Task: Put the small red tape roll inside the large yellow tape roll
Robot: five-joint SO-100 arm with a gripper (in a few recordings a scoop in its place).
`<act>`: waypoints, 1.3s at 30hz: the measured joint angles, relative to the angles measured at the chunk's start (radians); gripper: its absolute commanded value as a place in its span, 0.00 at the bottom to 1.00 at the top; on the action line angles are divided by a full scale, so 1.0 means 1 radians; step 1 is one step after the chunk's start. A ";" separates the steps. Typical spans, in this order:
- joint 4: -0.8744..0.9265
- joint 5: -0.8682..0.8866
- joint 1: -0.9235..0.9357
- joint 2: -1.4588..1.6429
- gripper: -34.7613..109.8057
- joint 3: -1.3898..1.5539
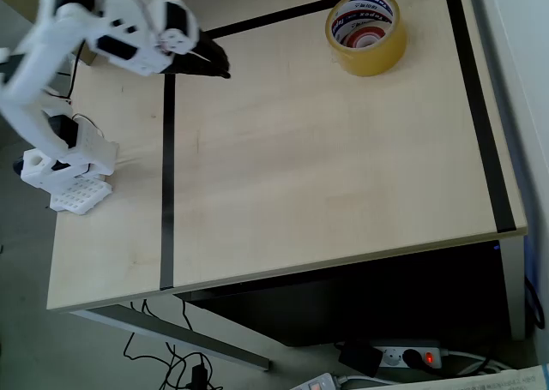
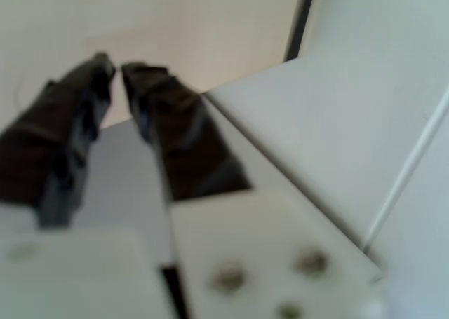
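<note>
In the overhead view the white arm folds in over the upper left corner of the table, and its dark claw points to the right, hanging just past the vertical black tape line that runs down the left part of the pale wooden top. The wrist view shows the claw from behind: its two black fingers stand almost pressed together, only a thin slit of light between their tips, and nothing is pinched between them. The large yellow tape roll lies flat on the table well to the right of the claw and slightly farther toward the top edge of the overhead view, close to the slanting black tape line along the back. Inside its white core, which carries blue and red print, a red ring shows low in the opening: the small red tape roll sits within the yellow one, far from the claw and touched by nothing but the roll around it. Another black tape line runs down the right side of the table, beyond the yellow roll. Below the claw in the overhead view, at the left edge of the table, the arm's white base is fixed. On the floor beneath the front edge lies a power strip with a lit red switch.
</note>
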 measured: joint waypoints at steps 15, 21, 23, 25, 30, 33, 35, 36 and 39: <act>-0.282 0.038 0.067 1.341 0.24 1.552; -0.181 0.072 0.021 1.632 0.24 1.773; -0.183 0.080 0.012 1.663 0.24 1.796; -0.183 0.083 0.006 1.678 0.24 1.799; -0.189 0.098 -0.031 1.698 0.24 1.812; -0.196 0.101 -0.052 1.703 0.24 1.818; -0.196 0.101 -0.058 1.706 0.24 1.819; -0.196 0.101 -0.071 1.706 0.24 1.819; -0.196 0.101 -0.100 1.706 0.24 1.819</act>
